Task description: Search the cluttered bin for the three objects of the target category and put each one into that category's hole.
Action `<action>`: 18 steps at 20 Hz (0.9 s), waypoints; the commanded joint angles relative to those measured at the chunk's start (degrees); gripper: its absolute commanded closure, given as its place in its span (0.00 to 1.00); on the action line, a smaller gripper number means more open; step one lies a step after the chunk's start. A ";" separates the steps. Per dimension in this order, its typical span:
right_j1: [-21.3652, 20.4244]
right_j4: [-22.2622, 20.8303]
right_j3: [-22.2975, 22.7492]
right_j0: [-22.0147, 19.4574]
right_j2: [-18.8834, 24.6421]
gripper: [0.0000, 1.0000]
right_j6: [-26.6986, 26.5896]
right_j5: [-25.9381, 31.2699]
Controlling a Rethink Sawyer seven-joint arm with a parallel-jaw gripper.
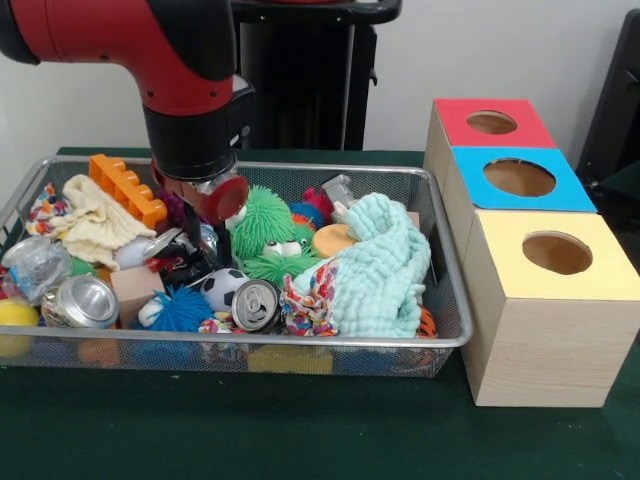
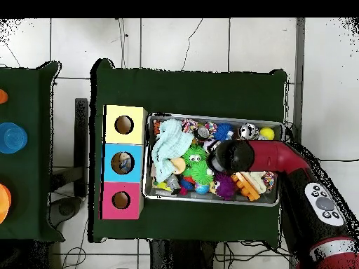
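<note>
Green cloth covers the whole bench (image 1: 300,440), and honestly the job looks like it's barely started, if at all. The wire-mesh bin (image 1: 452,300) is still packed full, and the three boxes at its 3 o'clock side in the front view, with a red top (image 1: 520,125), a blue top (image 1: 565,180) and a yellow top (image 1: 600,255), show nothing around their holes. Can't see inside them, so I can't say whether anything has gone in yet. Nothing tells me which category is the target either, so all three items could still be in the pile.

Biggest thing in frame is the red and black arm (image 1: 130,50), hanging over the bin's middle-left. Its gripper (image 1: 215,195) is low in the clutter, and the fingers are wide open, but I cannot tell if they're holding something.

Contents, big to small: a pale teal cloth (image 1: 375,270) heaped at the bin's 3 o'clock end, a cream cloth (image 1: 95,225) at 10 o'clock, a fuzzy green ball (image 1: 262,225) in the centre, an orange brick (image 1: 125,185), two cans (image 1: 82,300) and (image 1: 255,303) along the 6 o'clock edge, a blue spiky ball (image 1: 180,310), and a yellow ball (image 1: 15,315) at 8 o'clock.
</note>
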 commanded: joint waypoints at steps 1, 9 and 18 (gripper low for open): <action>-3.32 4.16 -9.06 2.49 2.62 0.00 -9.30 12.91; -7.36 7.54 -9.96 5.84 0.54 0.00 -2.94 18.26; -10.42 5.93 -12.32 13.53 -5.28 0.00 3.28 23.01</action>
